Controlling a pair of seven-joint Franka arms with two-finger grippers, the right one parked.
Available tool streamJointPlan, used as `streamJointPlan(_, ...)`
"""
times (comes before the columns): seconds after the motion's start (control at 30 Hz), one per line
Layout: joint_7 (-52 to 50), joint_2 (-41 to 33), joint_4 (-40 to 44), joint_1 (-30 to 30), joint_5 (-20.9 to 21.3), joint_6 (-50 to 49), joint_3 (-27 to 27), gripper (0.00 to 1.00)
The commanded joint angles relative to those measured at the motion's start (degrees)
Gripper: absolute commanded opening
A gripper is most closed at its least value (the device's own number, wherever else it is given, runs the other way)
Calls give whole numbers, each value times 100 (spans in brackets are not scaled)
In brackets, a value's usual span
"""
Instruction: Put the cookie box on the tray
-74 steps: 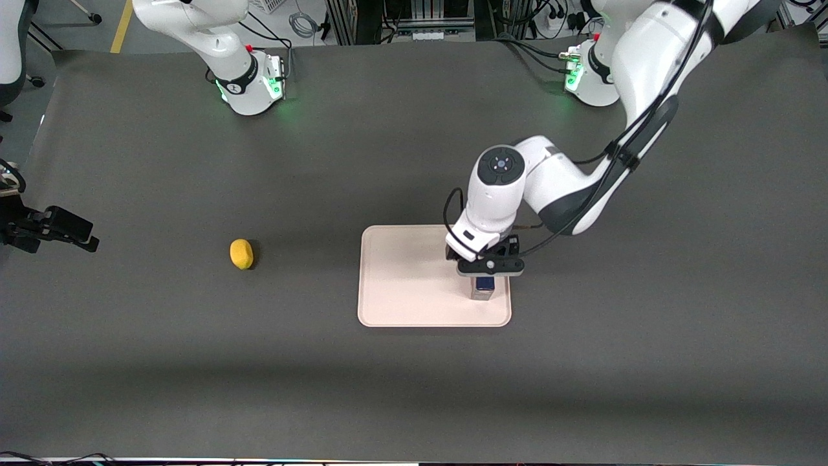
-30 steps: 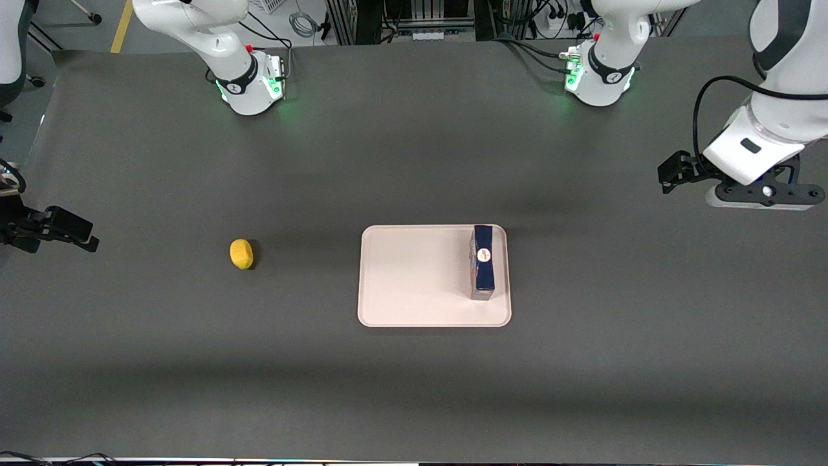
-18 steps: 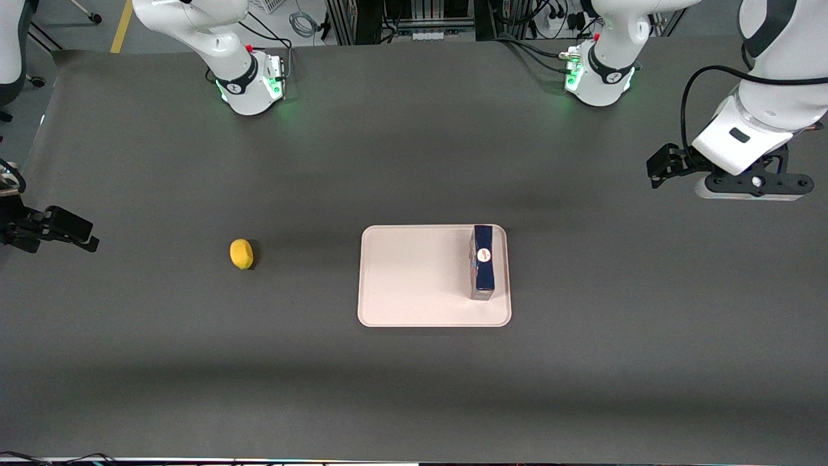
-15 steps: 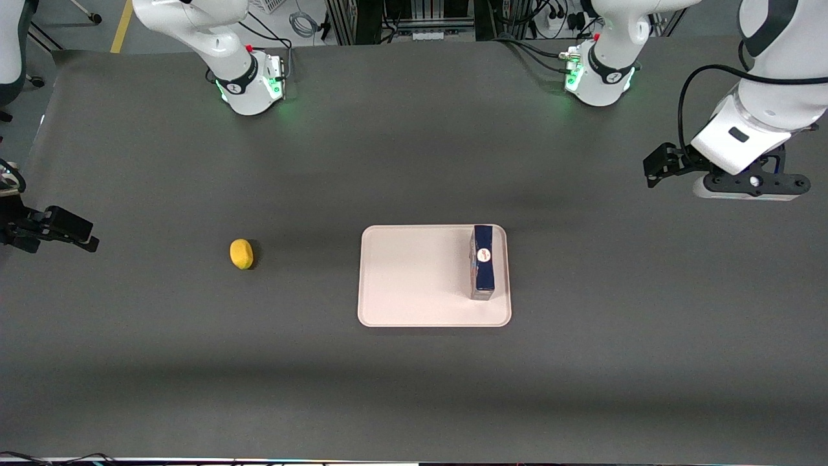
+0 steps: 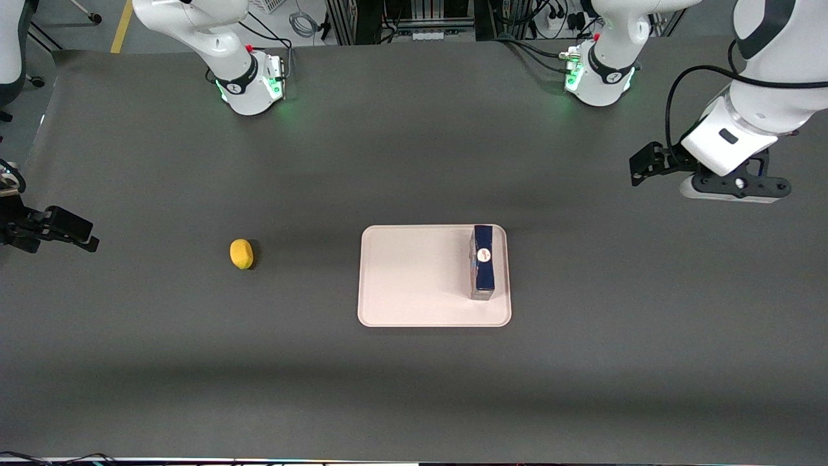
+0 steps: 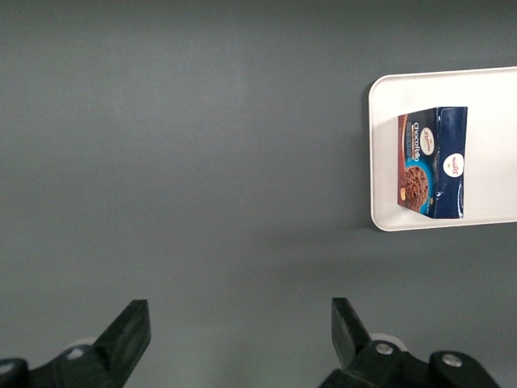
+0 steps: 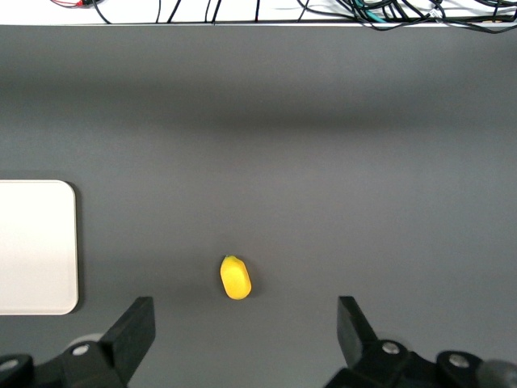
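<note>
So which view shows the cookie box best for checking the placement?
The left wrist view: the cookie box shows its printed face, lying inside the tray rim. The front view shows only its narrow blue side; the right wrist view misses it. The gripper is open, empty, toward the working arm's end.

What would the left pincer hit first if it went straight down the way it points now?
Probably bare table. The open left pincer hangs over empty mat toward the working arm's end, well off the tray and the cookie box standing on it.
</note>
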Motion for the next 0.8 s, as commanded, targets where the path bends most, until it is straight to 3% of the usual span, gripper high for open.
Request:
streamJointPlan(0.0,-11,-30,-43,33,-19,-5,66,100)
streamJointPlan(0.77,-2,269,63,-2,8,277,48,100)
